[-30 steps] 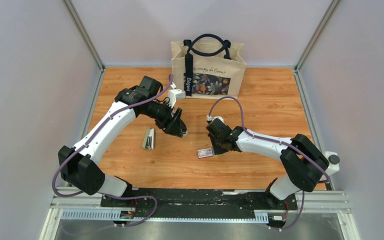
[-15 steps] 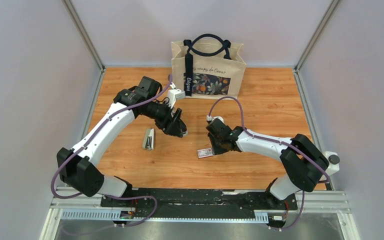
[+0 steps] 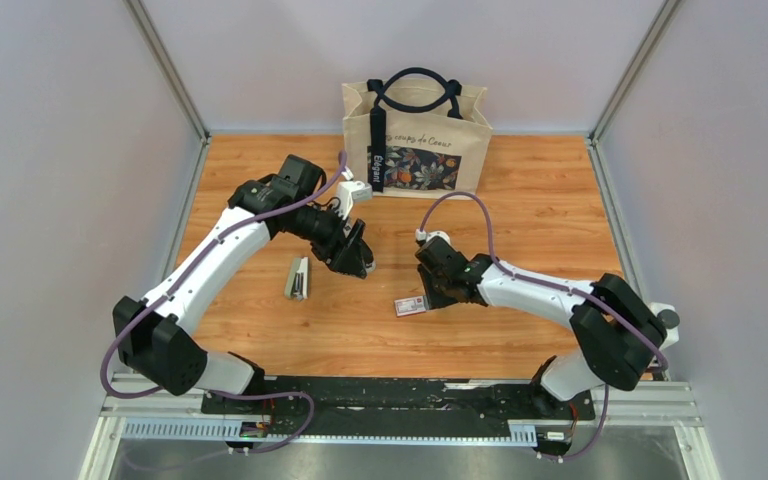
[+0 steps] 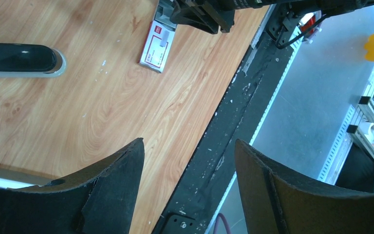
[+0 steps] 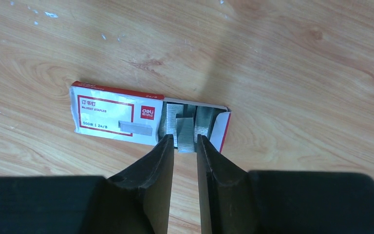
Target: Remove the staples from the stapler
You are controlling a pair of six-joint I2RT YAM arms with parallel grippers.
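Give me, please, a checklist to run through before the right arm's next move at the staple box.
1. Staple strip sits at the open end of the staple box: ok, it lies over the tray, between the fingers.
2. Right gripper grip on the strip: cannot tell; the fingers stand close on either side, but contact is unclear.
3. Box lies flat on the table: ok.
4. Left gripper open and empty: ok.
5. Left gripper apart from the stapler: ok, the stapler lies alone on the wood.
6. Stapler fully emptied: cannot tell.
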